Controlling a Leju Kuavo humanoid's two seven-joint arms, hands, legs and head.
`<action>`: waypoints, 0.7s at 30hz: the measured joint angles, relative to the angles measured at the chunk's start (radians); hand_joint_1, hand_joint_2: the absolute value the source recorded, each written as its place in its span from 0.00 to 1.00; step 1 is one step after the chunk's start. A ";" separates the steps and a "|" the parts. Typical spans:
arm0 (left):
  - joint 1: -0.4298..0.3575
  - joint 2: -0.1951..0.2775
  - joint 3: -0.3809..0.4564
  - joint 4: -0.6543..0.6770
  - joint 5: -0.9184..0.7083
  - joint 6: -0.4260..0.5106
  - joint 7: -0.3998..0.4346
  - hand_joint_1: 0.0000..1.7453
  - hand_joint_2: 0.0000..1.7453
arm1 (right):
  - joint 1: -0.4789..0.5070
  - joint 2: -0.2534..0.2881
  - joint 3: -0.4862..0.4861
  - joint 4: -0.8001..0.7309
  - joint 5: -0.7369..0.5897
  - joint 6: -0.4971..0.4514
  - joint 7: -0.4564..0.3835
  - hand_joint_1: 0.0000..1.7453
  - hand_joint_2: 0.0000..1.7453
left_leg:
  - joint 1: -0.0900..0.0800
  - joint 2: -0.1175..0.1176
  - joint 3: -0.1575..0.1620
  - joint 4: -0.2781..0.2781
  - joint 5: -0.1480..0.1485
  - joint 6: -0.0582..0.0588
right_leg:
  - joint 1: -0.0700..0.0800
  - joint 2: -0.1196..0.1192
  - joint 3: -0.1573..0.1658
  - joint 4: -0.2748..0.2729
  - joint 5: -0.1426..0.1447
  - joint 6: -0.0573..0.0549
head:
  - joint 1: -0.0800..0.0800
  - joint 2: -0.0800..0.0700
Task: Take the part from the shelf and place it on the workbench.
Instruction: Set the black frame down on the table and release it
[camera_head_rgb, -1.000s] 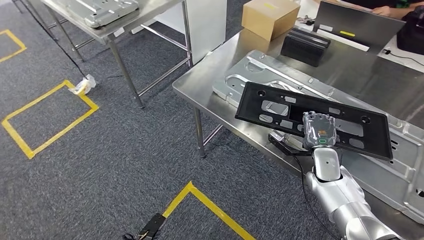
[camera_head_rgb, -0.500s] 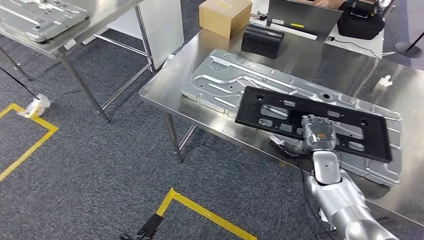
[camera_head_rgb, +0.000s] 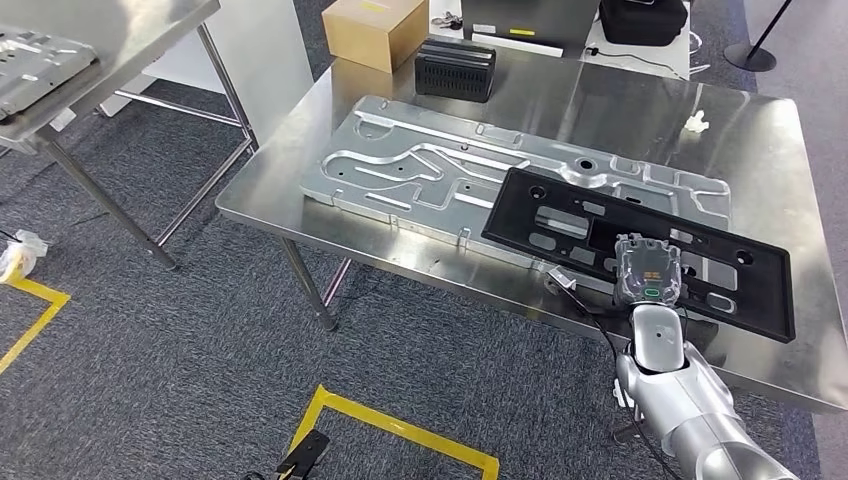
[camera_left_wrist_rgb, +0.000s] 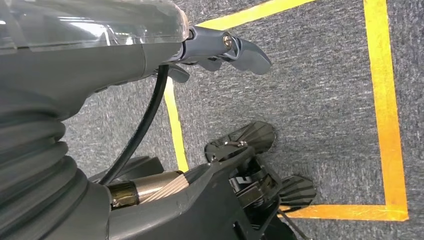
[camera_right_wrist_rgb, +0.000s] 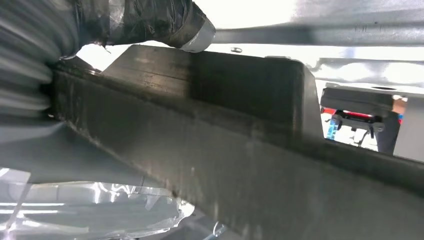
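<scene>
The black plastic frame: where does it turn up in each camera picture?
Head view: black plastic frame lies over the metal panel, lower right, right hand on it.
Left wrist view: not in it.
Right wrist view: its dark edge crosses the picture.
Shared landmark: the right hand.

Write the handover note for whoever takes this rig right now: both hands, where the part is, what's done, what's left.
Right hand: holds the black part at its near long edge.
Left hand: hangs over the carpet, holding nothing.
Part: a flat black panel with cutouts, over the workbench and above the large silver plate. From the head view I cannot tell whether it rests there or is carried just above.
Done: the part is off the shelf and at the bench.
Left: set it down flat, let go, pull the right hand back.
</scene>
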 joint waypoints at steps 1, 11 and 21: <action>0.000 0.000 0.001 0.000 0.000 -0.001 0.001 0.00 1.00 | 0.001 0.000 0.002 0.000 0.001 0.000 0.000 0.97 1.00 | 0.000 0.000 0.001 -0.003 0.001 -0.002 | 0.001 0.000 0.000 0.000 -0.001 -0.002 | 0.000 0.000; 0.004 -0.001 0.030 0.000 0.021 -0.004 0.057 0.00 1.00 | 0.003 0.005 0.030 0.003 0.006 0.000 0.002 0.97 1.00 | 0.002 -0.001 0.003 -0.012 0.009 -0.028 | 0.003 -0.002 -0.001 0.002 -0.001 -0.012 | 0.000 0.000; 0.009 -0.005 0.051 0.000 0.020 0.001 0.074 0.00 1.00 | 0.003 0.018 0.067 0.005 0.006 0.000 -0.013 0.97 1.00 | 0.000 -0.003 0.002 -0.009 0.008 -0.030 | 0.002 -0.005 0.000 0.003 0.000 -0.013 | 0.000 0.000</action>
